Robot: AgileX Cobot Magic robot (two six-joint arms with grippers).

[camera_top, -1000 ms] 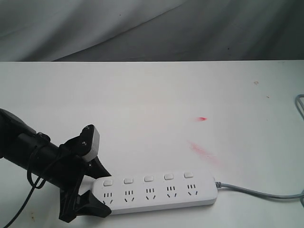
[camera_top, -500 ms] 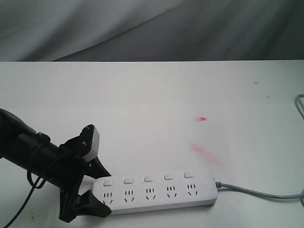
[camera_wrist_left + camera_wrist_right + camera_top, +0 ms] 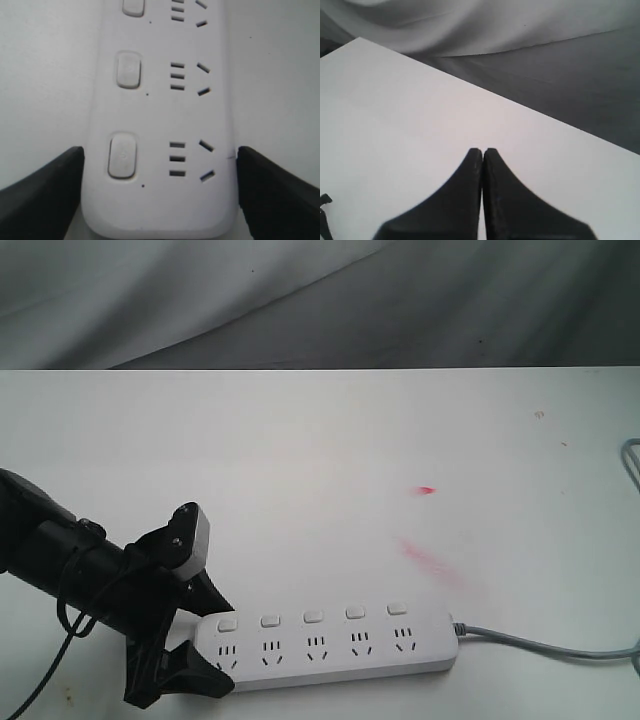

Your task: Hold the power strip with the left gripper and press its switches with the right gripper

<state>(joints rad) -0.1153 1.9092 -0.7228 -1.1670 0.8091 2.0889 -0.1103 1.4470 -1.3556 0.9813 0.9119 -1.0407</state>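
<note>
On table [image 3: 300, 460], power strip [image 3: 335, 645] near front edge, left gripper [image 3: 222, 647] jaws pinching its cordless end; right gripper [image 3: 482, 151] jaws pressed together, well apart – bring closed tip squarely onto switches [image 3: 313, 616], singly

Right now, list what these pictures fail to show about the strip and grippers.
- The right gripper: outside the exterior view's frame; its place relative to the power strip unknown.
- The cord: leaves the exterior view's right edge; plug unseen.
- The switches: the left wrist view's top edge cuts off the farther ones.
- On or off: too small in the exterior view.
</note>
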